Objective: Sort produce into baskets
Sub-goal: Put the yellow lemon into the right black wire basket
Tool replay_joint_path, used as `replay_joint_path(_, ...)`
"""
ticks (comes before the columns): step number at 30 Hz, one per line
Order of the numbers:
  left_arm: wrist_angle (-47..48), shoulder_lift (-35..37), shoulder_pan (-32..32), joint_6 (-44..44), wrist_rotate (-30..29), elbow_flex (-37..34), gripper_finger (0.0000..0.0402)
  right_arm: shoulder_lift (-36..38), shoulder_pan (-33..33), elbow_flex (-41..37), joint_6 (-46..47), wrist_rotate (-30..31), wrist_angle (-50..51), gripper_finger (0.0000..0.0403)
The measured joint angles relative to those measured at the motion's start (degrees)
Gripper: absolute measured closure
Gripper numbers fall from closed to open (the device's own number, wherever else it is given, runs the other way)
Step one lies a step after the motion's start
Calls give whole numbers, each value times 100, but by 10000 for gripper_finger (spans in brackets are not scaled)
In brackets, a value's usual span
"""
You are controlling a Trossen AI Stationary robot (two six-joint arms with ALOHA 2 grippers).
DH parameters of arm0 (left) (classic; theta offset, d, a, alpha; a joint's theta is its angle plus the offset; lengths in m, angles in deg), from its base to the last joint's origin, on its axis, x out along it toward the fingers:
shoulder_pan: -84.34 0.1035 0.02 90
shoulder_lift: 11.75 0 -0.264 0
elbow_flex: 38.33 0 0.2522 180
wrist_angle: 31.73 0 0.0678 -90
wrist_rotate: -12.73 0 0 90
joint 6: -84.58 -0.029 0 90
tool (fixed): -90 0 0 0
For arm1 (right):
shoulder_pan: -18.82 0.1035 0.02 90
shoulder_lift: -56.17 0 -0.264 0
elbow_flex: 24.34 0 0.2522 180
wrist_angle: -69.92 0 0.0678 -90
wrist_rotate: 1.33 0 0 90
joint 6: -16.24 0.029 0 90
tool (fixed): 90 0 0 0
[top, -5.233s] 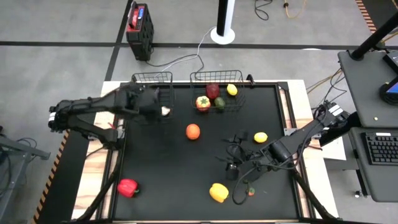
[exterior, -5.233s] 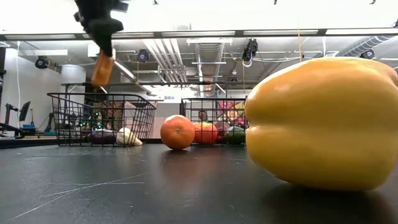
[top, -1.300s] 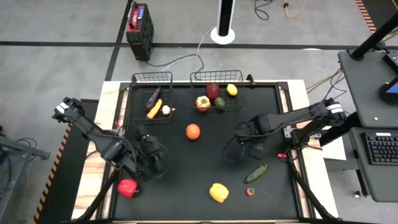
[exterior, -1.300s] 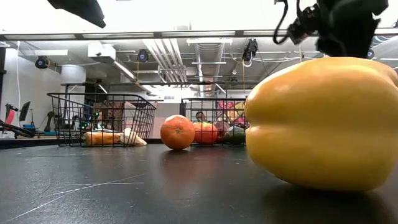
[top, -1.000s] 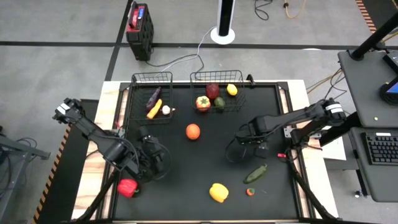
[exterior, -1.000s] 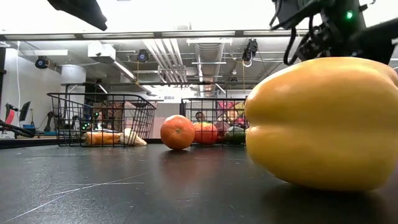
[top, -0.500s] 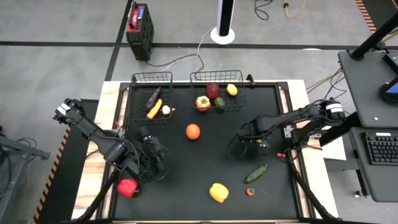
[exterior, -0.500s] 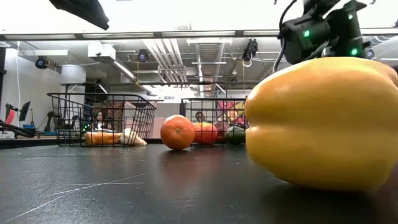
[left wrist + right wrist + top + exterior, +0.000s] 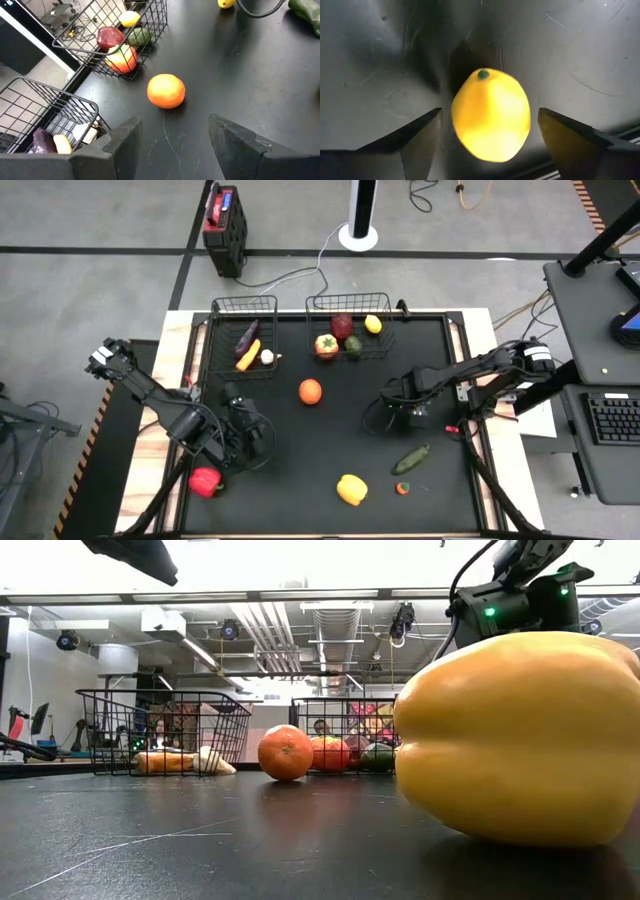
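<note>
My right gripper (image 9: pixel 405 402) is open over a yellow lemon (image 9: pixel 491 115) that lies on the black table. Its fingers stand on either side of the lemon, a small gap on each side. The arm hides the lemon in the high view. My left gripper (image 9: pixel 245 428) is open and empty above the table's near left part (image 9: pixel 175 130). An orange (image 9: pixel 310 391) lies mid-table. The narrow basket (image 9: pixel 245 305) holds an eggplant, a yellow piece and garlic. The wide basket (image 9: pixel 348 298) holds several pieces.
A red pepper (image 9: pixel 205 480) lies near the front left. A yellow pepper (image 9: pixel 351 489), a green cucumber (image 9: pixel 410 459) and a small red-orange piece (image 9: pixel 402 488) lie near the front right. Both baskets stand at the far edge.
My right gripper has come down over the lemon.
</note>
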Motion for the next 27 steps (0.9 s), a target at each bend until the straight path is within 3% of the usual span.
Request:
replay_joint_path(13, -28, 0, 0, 1, 0, 0, 196, 0, 0, -85, 130, -50, -93, 202)
replay_joint_path(20, -38, -2, 0, 3, 11, -4, 196, 2, 16, 406, 372, -402, 75, 190)
replay_joint_path(27, -139, -2, 0, 3, 13, -7, 196, 4, 186, 1572, 112, -453, -389, 189)
